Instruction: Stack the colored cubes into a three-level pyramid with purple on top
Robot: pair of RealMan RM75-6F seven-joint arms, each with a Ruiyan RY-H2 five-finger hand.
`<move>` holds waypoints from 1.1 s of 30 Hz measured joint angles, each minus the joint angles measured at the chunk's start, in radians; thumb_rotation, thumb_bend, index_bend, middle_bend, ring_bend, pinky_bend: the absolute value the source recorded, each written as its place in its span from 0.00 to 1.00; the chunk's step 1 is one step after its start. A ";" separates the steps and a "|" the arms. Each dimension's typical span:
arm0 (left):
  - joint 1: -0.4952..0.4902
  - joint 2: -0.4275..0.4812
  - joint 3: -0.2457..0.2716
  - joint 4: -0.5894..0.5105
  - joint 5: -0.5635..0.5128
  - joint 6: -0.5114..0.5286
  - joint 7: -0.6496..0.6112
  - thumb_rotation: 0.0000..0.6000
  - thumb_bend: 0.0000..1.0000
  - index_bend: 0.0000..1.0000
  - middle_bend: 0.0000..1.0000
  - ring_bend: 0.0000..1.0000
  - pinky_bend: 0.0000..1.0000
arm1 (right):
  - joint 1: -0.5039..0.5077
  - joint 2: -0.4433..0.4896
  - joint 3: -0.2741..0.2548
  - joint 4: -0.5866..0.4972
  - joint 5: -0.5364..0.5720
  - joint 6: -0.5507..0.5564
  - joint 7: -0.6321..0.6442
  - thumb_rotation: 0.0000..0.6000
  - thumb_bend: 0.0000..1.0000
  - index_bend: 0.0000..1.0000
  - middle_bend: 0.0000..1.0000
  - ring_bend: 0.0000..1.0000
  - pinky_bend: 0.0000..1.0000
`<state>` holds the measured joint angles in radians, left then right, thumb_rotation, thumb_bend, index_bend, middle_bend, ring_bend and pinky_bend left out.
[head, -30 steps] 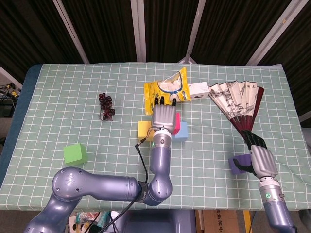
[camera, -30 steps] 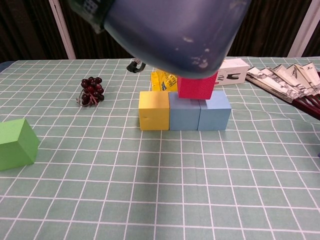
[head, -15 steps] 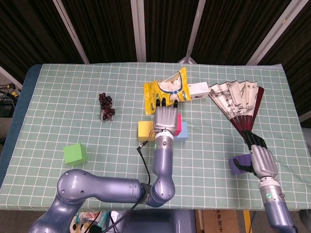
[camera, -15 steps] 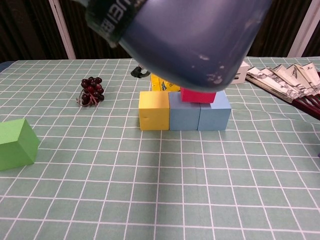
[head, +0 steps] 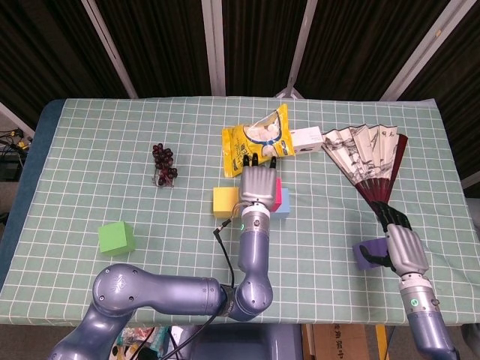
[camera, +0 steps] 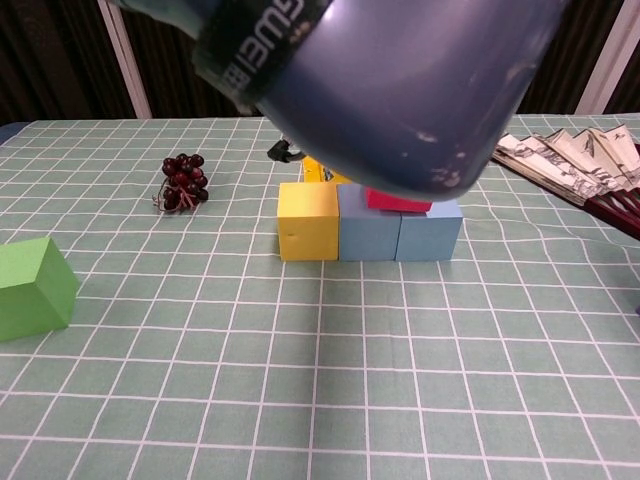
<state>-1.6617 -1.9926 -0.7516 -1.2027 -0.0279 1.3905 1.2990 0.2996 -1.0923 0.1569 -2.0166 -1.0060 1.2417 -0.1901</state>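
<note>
The red cube (head: 277, 193) sits on the two blue cubes (camera: 398, 225), beside the yellow cube (head: 223, 200). The left hand (head: 257, 182) lies over it from above, fingers pointing to the far side of the table (head: 112, 142) — whether it grips the cube or has let go, I cannot tell. The cubes look light and stiff with flat matte faces, best pinched on two opposite sides. The right hand (head: 401, 247) hovers over the purple cube (head: 365, 254) near the front edge. The green cube (head: 116, 237) stands well apart.
</note>
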 measured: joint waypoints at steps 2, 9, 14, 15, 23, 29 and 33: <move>-0.001 -0.004 -0.001 0.005 0.004 -0.001 -0.001 1.00 0.32 0.00 0.41 0.00 0.00 | 0.000 0.000 0.000 -0.001 -0.001 0.000 0.000 1.00 0.34 0.00 0.06 0.00 0.00; -0.005 -0.016 -0.006 0.022 0.011 -0.005 -0.001 1.00 0.32 0.00 0.40 0.00 0.00 | 0.000 0.003 -0.001 -0.002 -0.002 -0.001 0.005 1.00 0.34 0.00 0.06 0.00 0.00; -0.004 -0.022 -0.009 0.034 0.015 -0.013 0.001 1.00 0.32 0.00 0.40 0.00 0.00 | 0.001 0.003 -0.001 -0.001 -0.001 -0.001 0.007 1.00 0.34 0.00 0.06 0.00 0.00; -0.005 -0.023 -0.009 0.036 0.016 -0.015 0.001 1.00 0.32 0.00 0.40 0.00 0.00 | 0.001 0.003 -0.001 -0.001 -0.001 -0.002 0.007 1.00 0.34 0.00 0.06 0.00 0.00; -0.007 -0.038 -0.012 0.053 0.026 -0.021 0.001 1.00 0.32 0.00 0.40 0.00 0.00 | 0.003 0.002 -0.002 0.001 0.005 -0.005 0.007 1.00 0.34 0.00 0.06 0.00 0.00; -0.006 -0.041 -0.014 0.055 0.032 -0.018 0.005 1.00 0.32 0.00 0.40 0.00 0.00 | 0.004 0.003 -0.002 0.000 0.005 -0.006 0.010 1.00 0.34 0.00 0.06 0.00 0.00; -0.003 -0.044 -0.013 0.055 0.033 -0.015 0.009 1.00 0.32 0.00 0.40 0.00 0.00 | 0.004 0.003 -0.003 -0.001 0.003 -0.006 0.010 1.00 0.34 0.00 0.06 0.00 0.00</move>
<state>-1.6651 -2.0364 -0.7650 -1.1481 0.0048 1.3759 1.3084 0.3033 -1.0889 0.1535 -2.0173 -1.0028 1.2354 -0.1803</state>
